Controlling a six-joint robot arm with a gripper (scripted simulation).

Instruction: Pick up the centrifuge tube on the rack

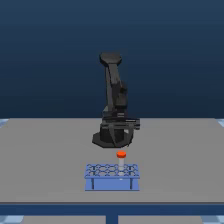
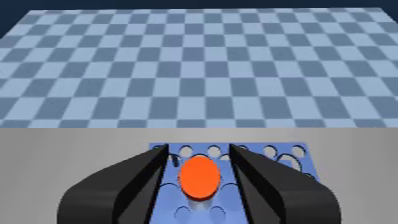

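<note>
Grey tabletop (image 1: 40,160) filled the exterior view under a dark blue backdrop, and I saw the black arm (image 1: 114,100) standing near its middle, folded down toward the camera side. On my wrist feed, a blue-and-white checkered floor (image 2: 199,65) lay beyond the table edge. I located the rack (image 1: 111,177) in front of the arm base, light blue, with rows of round holes on top and two dark posts on its near face. I found the tube (image 1: 121,155) at the rack's far edge, toward the exterior view's right; its orange-red cap showed there, raised well above the rack top. On the wrist feed the cap (image 2: 199,177) sat between the two dark fingers (image 2: 133,185) of the gripper (image 2: 199,172), over the rack's holes. I noted the fingers standing narrowly apart, close on either side of the cap, but I could not tell whether they touched it. The tube body showed pale below the cap in the exterior view.
</note>
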